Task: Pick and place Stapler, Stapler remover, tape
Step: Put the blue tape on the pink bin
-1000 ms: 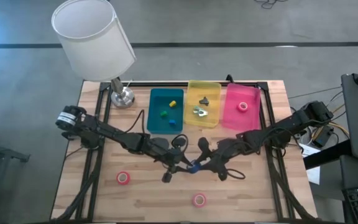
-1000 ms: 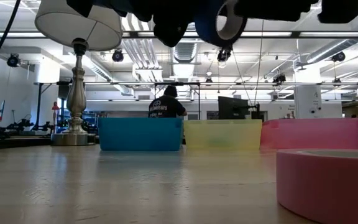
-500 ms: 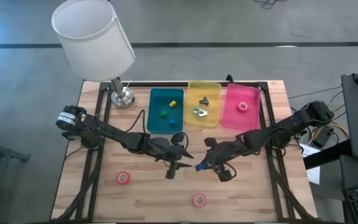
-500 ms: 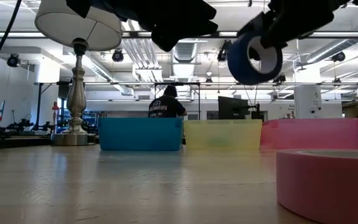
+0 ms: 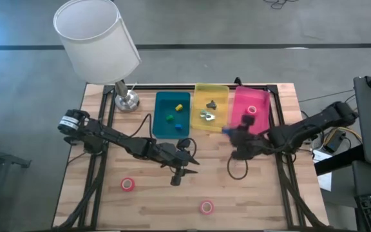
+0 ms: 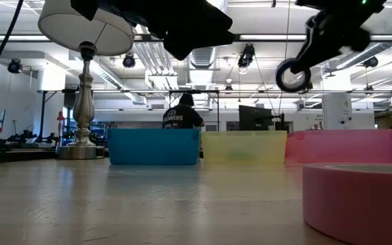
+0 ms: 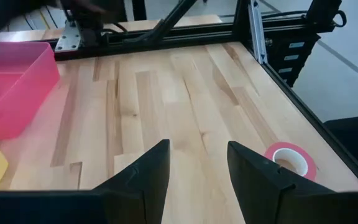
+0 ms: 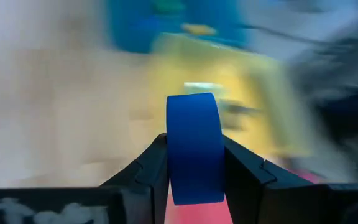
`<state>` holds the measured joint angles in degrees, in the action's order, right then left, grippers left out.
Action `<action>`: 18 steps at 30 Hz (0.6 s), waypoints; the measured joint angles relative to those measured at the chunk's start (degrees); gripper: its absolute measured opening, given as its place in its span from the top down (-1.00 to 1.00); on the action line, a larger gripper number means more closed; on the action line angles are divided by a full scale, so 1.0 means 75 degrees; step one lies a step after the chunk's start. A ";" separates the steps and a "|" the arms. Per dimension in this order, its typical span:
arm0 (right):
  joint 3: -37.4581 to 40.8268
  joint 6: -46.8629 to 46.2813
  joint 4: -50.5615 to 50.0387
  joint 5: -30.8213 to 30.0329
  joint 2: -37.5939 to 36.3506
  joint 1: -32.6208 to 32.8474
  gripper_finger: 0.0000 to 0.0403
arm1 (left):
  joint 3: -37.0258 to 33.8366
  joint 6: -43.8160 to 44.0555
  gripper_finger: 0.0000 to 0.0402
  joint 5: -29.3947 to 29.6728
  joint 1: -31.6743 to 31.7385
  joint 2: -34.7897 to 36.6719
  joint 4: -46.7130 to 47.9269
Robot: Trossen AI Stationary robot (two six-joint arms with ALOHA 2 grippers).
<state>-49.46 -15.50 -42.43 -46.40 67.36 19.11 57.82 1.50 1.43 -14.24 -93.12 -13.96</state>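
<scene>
My right gripper [image 5: 229, 132] is shut on the blue tape roll [image 8: 194, 146] and holds it in the air by the near-left corner of the pink bin [image 5: 257, 122]; the low view shows the roll [image 6: 292, 75] high above the table. My left gripper [image 5: 190, 161] hovers open over the table's middle, touching nothing. Two pink rolls [image 5: 128, 184] [image 5: 206, 207] lie flat on the near half of the table, and a third [image 5: 252, 109] lies in the pink bin. The left wrist view shows one pink roll [image 7: 291, 160]. My right gripper pinches the blue roll between its two fingers, one on each flat side, with the outer band [image 8: 194, 124] facing the wrist camera. The roll stands on edge below the fingers [image 6: 313, 42], lifted clear of the table.
Blue [image 5: 172, 116], yellow [image 5: 219, 125] and pink bins stand side by side at the far edge; the blue and yellow ones hold small items. A lamp [image 5: 125, 100] stands at the far left. A person sits beyond the table [image 6: 182, 112]. Bare wood shows along the near edge.
My right gripper has carried the blue roll from the table's middle toward the right and far edge, up to the pink bin, turning the roll as it went. My left gripper has stayed over the middle.
</scene>
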 joint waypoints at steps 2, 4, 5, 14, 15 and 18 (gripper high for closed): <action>0.0060 -0.0463 -0.0474 -0.0985 -0.0226 -0.0074 0.43 | 0.0000 0.0000 0.19 0.0000 0.0000 0.0000 -0.0005; 0.0115 -0.0980 -0.0740 -0.1212 -0.0444 -0.0264 0.42 | 0.0000 -0.0018 0.19 0.0000 0.0000 0.0000 -0.0003; 0.0184 -0.1254 -0.0820 -0.1208 -0.0526 -0.0391 0.42 | 0.0000 -0.0035 0.19 -0.0001 0.0000 0.0000 -0.0003; 0.1178 -0.2343 -0.0823 -0.0535 -0.0697 -0.2183 0.43 | 0.0000 -0.0047 0.19 -0.0006 0.0000 0.0000 0.0001; 0.1288 -0.2342 -0.0813 -0.0453 -0.0678 -0.2473 0.42 | 0.0000 -0.0050 0.19 -0.0009 0.0000 -0.0003 0.0003; 0.1488 -0.2333 -0.0803 -0.0059 -0.0553 -0.3402 0.42 | 0.0000 -0.0050 0.19 -0.0009 0.0000 -0.0002 0.0000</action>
<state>-38.30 -33.00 -48.45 -46.84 63.21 -6.40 57.82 1.13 1.37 -14.24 -93.13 -13.96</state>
